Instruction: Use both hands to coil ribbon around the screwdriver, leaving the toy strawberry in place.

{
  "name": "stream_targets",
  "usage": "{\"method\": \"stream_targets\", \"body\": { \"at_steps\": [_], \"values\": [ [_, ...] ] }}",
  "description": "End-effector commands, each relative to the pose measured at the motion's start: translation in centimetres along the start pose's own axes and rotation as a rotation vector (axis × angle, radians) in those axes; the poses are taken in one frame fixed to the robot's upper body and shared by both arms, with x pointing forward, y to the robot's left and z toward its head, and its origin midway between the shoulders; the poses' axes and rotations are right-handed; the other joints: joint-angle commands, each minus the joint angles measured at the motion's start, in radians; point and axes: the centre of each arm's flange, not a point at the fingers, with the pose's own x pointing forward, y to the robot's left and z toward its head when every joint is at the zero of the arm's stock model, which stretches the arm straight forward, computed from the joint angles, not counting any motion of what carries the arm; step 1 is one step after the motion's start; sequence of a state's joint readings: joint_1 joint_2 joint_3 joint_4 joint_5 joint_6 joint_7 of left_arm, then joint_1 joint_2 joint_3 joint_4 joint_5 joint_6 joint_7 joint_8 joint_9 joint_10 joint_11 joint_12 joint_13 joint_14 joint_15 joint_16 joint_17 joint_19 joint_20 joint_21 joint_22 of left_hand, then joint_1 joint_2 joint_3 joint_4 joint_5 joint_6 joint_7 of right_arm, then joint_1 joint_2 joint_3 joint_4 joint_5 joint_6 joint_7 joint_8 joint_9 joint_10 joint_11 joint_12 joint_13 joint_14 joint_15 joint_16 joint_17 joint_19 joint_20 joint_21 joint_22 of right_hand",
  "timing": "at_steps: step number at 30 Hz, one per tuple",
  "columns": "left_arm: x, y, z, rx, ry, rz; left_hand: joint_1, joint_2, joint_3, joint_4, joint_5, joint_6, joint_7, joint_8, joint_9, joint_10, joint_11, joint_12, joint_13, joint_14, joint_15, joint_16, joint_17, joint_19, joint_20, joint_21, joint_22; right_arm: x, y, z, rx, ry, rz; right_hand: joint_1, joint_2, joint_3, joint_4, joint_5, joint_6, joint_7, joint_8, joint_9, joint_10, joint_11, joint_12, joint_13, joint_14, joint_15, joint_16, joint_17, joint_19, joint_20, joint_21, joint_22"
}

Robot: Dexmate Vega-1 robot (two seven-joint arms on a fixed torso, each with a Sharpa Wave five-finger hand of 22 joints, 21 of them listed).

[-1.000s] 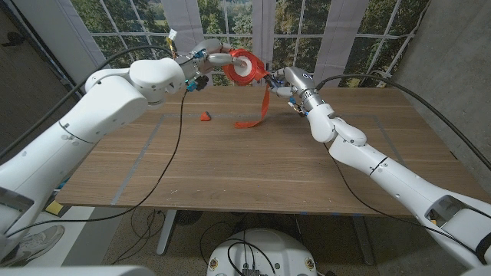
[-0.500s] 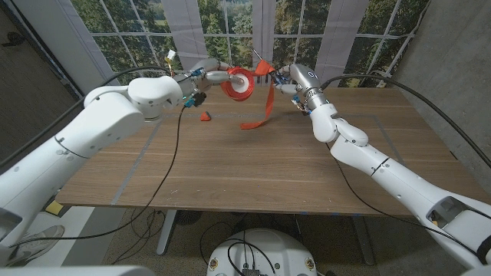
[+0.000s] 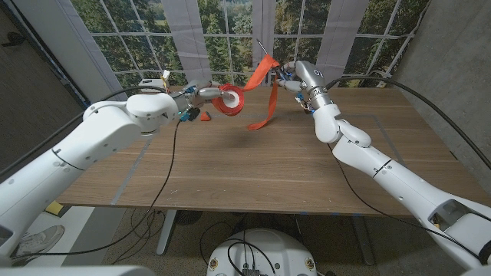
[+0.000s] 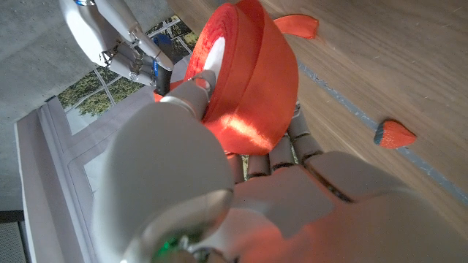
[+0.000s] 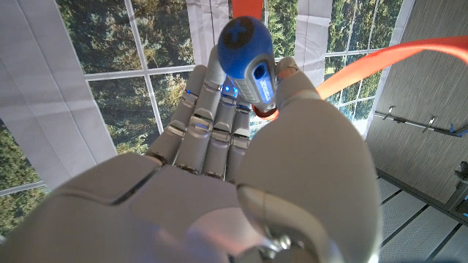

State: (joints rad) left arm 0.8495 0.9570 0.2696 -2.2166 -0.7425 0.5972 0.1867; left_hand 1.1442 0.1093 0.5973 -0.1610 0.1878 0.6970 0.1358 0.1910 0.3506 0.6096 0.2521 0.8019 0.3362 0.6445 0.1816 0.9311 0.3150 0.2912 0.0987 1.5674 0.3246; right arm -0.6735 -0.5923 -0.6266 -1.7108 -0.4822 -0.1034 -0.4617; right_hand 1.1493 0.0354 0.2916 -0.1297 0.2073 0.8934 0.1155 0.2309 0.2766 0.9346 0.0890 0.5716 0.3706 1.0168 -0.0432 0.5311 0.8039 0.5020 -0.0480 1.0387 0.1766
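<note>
Over the far worktop [image 3: 253, 165], the left hand [image 3: 205, 95] is gripping the spool [image 3: 230, 98] just left of the screwdriver [image 3: 267, 55], which the right hand [image 3: 290, 75] is clasping, shaft tilting up-left with ribbon [image 3: 265, 96] trailing between them, while the strawberry [image 3: 205, 116] is lying below the spool.

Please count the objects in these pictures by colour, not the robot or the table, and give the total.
Red or orange: 2, the ribbon roll in the left hand and the strawberry on the table.
Blue: 1, the screwdriver in the right hand.
White: 1, the box at the back left of the table.
Total: 4.
</note>
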Motion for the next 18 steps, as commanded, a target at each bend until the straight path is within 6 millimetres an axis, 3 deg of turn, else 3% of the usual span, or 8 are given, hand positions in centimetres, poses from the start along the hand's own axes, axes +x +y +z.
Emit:
{"method": "stream_targets", "body": {
  "at_steps": [1,9,18],
  "values": [
    [-0.3,1.4,-3.2,-0.051,0.105,0.062,0.074,0.077,0.004,0.003,0.007,0.257,0.005,0.006,0.002,0.328,-0.299,0.082,0.248,0.252,-0.318,0.021,0.259,0.010,0.000,0.004,0.003,-1.0,-1.2,0.1,0.069,-0.026,-0.039,0.120,0.123,0.006,0.002,0.006,0.149,-0.139,0.006,0.004,0.110,-0.099,0.001,0.132,0.117,-0.172,0.003,0.002,-0.005,-0.024,0.009,0.002],
    [0.0,2.5,-4.0,-0.073,0.129,0.125,0.075,0.077,0.003,0.003,0.007,0.256,0.005,0.006,0.002,0.328,-0.299,0.079,0.251,0.255,-0.317,0.022,0.259,0.009,0.000,0.004,0.003,-1.6,-1.8,1.0,0.140,-0.078,-0.040,0.121,0.122,0.006,0.001,0.006,0.151,-0.140,0.007,0.004,0.110,-0.096,-0.001,0.134,0.116,-0.172,0.001,0.002,-0.006,-0.024,0.011,0.002],
    [0.6,4.1,-3.2,-0.072,0.117,0.158,0.076,0.077,0.002,0.003,0.007,0.255,0.006,0.005,0.001,0.329,-0.300,0.075,0.252,0.253,-0.316,0.020,0.258,0.009,0.000,0.005,0.002,-2.1,-2.1,3.2,0.127,-0.165,-0.001,0.122,0.121,0.007,0.000,0.007,0.152,-0.140,0.006,0.004,0.111,-0.098,-0.003,0.135,0.114,-0.172,0.000,0.006,-0.008,-0.025,0.013,0.002]
  ]
}}
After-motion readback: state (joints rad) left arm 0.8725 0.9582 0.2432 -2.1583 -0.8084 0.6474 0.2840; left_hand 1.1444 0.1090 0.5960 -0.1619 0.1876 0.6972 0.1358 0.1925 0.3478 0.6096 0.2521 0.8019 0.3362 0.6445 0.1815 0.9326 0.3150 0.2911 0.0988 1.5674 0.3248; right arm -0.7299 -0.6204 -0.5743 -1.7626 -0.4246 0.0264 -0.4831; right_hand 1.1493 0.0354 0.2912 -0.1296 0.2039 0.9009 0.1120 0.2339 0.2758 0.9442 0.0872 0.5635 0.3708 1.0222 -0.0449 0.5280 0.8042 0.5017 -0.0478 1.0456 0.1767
